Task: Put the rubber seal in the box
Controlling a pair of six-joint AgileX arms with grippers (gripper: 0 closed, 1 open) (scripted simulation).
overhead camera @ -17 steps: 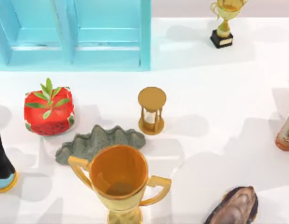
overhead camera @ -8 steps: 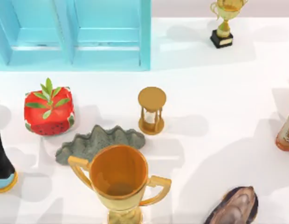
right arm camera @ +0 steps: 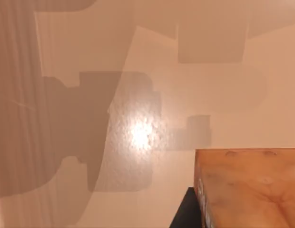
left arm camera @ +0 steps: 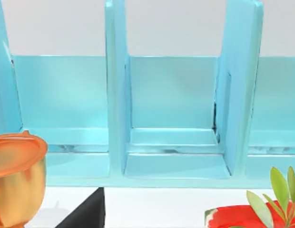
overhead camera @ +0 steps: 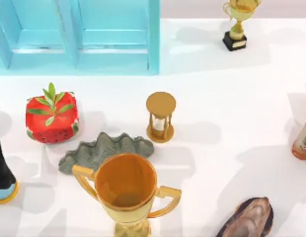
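The rubber seal (right arm camera: pixel 247 190) is held up in the right gripper, probably well right of the hourglass (overhead camera: pixel 161 117). It is judged rigid, light and smooth (possibly slippery), so grip opposite flat sides. Claw opening: cannot tell.

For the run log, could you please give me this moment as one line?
seal: in the right gripper, not boxed | box: top left, compartments hold nothing | hourglass: centre, upright | phase: picked up, before placing

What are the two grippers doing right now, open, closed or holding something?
Left gripper: cannot be told; its wrist view faces the blue box.
Right gripper: holding something; its wrist view looks down on the table with an orange-brown block held at its finger.
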